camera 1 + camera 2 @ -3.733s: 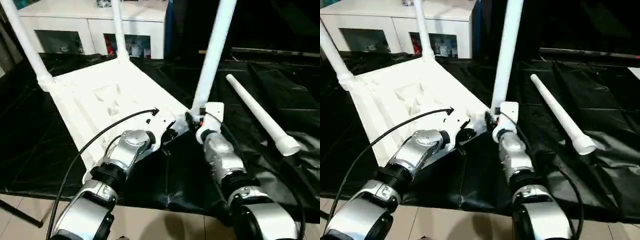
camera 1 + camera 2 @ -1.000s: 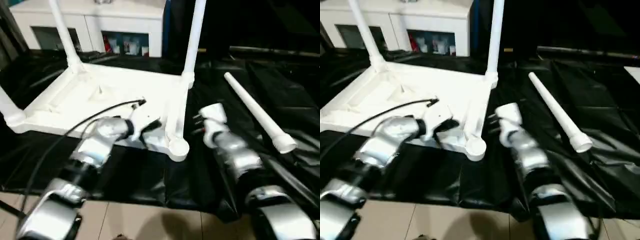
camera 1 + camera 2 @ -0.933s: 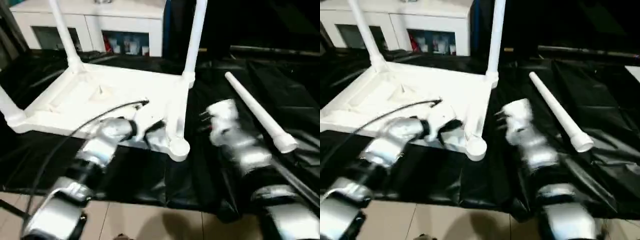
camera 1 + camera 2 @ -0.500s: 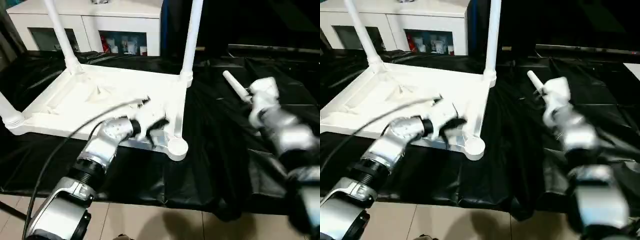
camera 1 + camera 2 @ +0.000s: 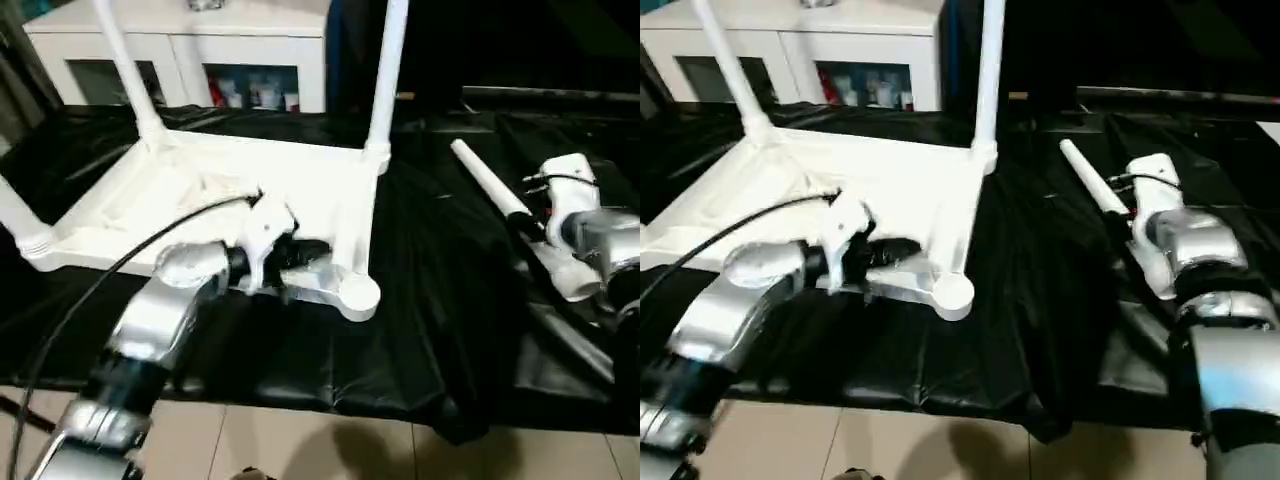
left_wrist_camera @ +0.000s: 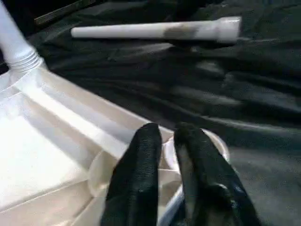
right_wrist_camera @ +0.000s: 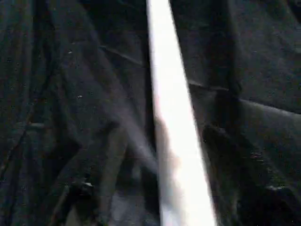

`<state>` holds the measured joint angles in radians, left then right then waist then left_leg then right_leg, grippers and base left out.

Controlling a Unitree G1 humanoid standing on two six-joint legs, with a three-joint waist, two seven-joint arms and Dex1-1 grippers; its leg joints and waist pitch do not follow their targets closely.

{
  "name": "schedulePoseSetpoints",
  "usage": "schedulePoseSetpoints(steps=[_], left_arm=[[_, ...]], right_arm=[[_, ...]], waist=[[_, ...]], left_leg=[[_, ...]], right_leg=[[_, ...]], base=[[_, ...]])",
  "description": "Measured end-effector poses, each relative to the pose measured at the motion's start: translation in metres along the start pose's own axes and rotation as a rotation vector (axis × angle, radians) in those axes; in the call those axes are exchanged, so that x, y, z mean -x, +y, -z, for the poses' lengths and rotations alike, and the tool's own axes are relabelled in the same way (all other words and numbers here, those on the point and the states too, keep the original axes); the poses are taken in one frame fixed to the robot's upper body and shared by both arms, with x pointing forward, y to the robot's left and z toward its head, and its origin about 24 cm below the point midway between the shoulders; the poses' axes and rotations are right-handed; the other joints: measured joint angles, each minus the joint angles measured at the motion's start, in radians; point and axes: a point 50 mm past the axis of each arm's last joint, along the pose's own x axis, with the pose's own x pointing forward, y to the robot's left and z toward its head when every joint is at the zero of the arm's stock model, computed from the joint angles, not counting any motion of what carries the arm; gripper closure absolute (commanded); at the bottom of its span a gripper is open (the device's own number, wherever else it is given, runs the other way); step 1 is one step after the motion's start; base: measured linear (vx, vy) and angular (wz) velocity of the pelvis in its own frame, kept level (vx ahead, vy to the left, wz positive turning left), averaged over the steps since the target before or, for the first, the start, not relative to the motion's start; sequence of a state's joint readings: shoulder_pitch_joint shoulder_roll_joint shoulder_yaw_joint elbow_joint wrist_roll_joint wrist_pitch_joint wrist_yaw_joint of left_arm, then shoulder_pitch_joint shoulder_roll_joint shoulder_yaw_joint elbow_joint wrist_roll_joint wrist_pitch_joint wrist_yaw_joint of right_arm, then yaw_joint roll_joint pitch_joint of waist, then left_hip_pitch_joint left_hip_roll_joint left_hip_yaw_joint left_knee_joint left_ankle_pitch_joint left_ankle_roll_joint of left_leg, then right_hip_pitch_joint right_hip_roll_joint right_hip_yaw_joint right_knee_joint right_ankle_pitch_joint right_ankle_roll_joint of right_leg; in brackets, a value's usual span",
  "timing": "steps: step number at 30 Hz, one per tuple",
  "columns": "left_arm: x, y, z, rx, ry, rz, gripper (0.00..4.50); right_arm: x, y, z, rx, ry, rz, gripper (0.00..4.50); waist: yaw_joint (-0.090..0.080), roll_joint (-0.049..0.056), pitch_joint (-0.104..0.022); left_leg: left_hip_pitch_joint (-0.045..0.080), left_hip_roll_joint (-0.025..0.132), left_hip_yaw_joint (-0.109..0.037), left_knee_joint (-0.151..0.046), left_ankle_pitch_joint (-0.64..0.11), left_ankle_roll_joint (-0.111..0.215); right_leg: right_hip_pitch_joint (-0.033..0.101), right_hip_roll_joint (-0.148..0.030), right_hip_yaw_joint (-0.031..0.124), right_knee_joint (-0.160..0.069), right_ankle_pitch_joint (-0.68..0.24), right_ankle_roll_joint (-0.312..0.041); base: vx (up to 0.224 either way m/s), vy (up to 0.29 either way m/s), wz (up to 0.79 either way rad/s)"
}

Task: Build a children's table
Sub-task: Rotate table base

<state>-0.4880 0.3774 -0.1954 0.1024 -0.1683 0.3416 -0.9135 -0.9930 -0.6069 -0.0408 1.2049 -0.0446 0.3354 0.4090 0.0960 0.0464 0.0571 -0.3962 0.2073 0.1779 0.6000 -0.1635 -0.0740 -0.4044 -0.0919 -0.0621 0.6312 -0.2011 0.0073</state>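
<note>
We see the white tabletop point(image 5: 230, 215) lying upside down on the black sheet point(image 5: 440, 300), three legs standing up from its corner sockets: one at the far left point(image 5: 125, 65), one at the far right point(image 5: 385, 80), one at the near left point(image 5: 15, 215). The near right socket point(image 5: 358, 295) is empty. The fourth leg point(image 5: 500, 205) lies loose on the sheet to the right, well apart from the tabletop. Compared with a second ago, our right end effector point(image 5: 545, 215) has swung from beside the tabletop out to this loose leg and now sits over it; whether its fingers are apart we cannot tell. Our left end effector point(image 6: 164, 136) has pushed forward to the empty socket, its two black fingers point(image 6: 141, 165) almost together, a thin gap between them, holding nothing.
</note>
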Motion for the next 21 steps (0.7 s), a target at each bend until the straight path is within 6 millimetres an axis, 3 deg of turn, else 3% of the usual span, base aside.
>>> schedulePoseSetpoints(steps=[5, 13, 15, 18, 21], left_arm=[[0.009, -0.015, -0.006, 0.03, 0.012, 0.085, 3.02], [0.019, -0.028, -0.022, 0.023, 0.01, 0.195, 2.45], [0.022, -0.031, -0.025, 0.014, 0.011, 0.204, 2.13], [0.026, -0.036, -0.027, 0.01, 0.032, 0.216, 2.07], [0.029, -0.04, -0.029, 0.019, 0.05, 0.23, 1.71]], right_arm=[[0.002, -0.008, 0.006, -0.032, 0.036, 0.007, 0.86], [0.003, -0.012, 0.015, -0.057, 0.069, 0.001, 0.29], [0.003, -0.012, 0.015, -0.06, 0.069, 0.006, 0.02], [0.004, -0.013, 0.019, -0.072, 0.089, 0.019, 0.0], [0.003, -0.014, 0.027, -0.081, 0.132, 0.027, 0.0]], waist=[[-0.003, 0.004, -0.001], [-0.003, 0.025, -0.001], [-0.003, 0.031, -0.002], [-0.001, 0.039, -0.003], [0.001, 0.041, -0.003]], left_leg=[[-0.001, 0.0, 0.0, 0.001, 0.0, 0.001], [-0.004, 0.0, -0.003, 0.003, 0.0, 0.001], [-0.004, 0.0, -0.003, 0.003, 0.0, 0.001], [-0.004, 0.0, -0.003, 0.003, 0.0, 0.001], [-0.005, 0.0, -0.003, 0.004, 0.0, 0.001]], right_leg=[[0.0, 0.0, 0.0, 0.0, 0.0, 0.0], [-0.001, 0.0, -0.002, 0.001, 0.0, 0.0], [-0.001, 0.0, -0.002, 0.001, 0.0, 0.0], [-0.001, 0.0, -0.003, 0.001, 0.0, 0.0], [-0.001, 0.0, -0.003, 0.001, 0.0, 0.0]], base=[[0.0, 0.0, 0.0], [0.0, 0.0, 0.0], [0.0, 0.0, 0.0], [0.0, 0.0, 0.0], [0.0, 0.0, 0.0]])
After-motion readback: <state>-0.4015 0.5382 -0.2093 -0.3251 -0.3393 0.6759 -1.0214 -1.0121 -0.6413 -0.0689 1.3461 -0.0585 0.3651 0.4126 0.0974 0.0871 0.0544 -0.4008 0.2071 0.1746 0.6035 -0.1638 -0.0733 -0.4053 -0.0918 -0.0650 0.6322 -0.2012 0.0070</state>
